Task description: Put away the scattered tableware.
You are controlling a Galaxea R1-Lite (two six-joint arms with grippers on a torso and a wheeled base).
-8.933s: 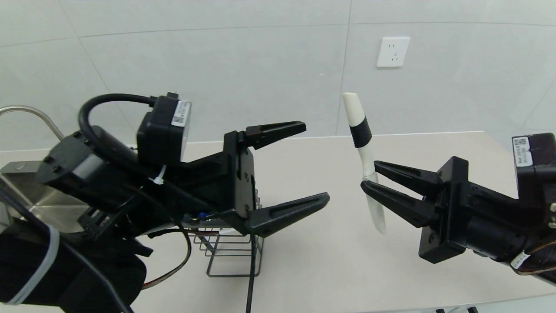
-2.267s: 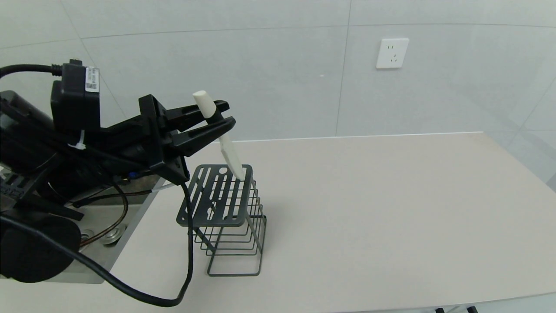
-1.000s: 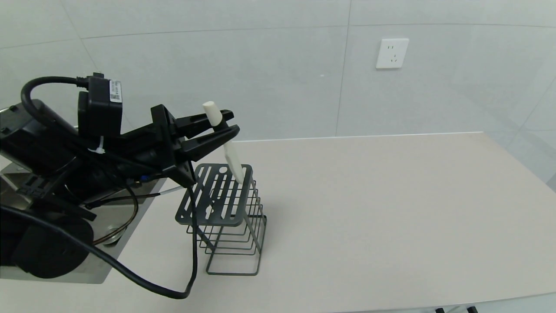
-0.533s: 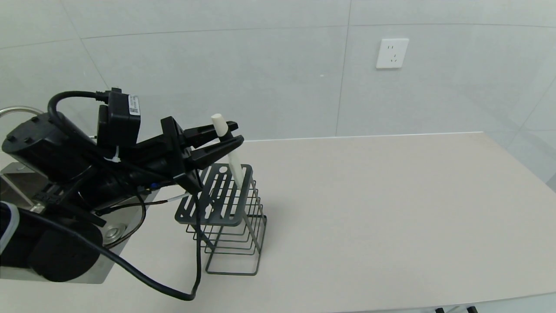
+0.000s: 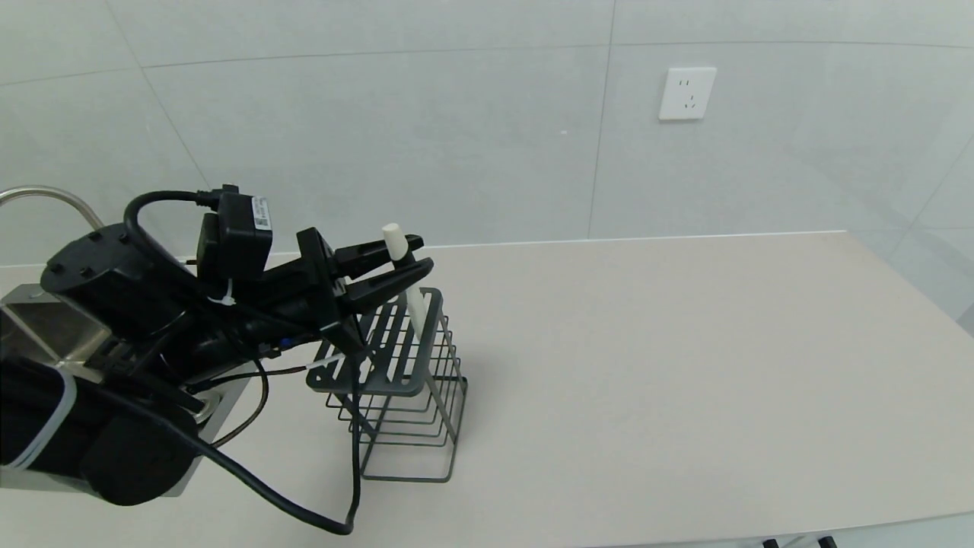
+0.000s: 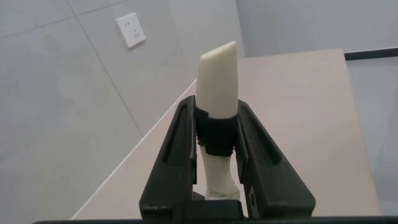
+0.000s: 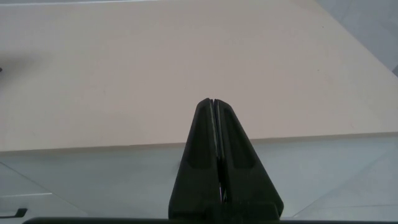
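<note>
Head view: left claw (image 5: pixel 422 253) grips knife (image 5: pixel 393 236) (tilted).

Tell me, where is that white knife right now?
In the head view, on the robot's left, the white knife stands tilted in the left pincer, its blade down through the top of the wire rack.

knife (image 5: pixel 416 306) in the rack (image 5: pixel 403 367), which stands on the counter (image 5: pixel 685 365) right of the sink (image 5: pixel 38 327).
</note>
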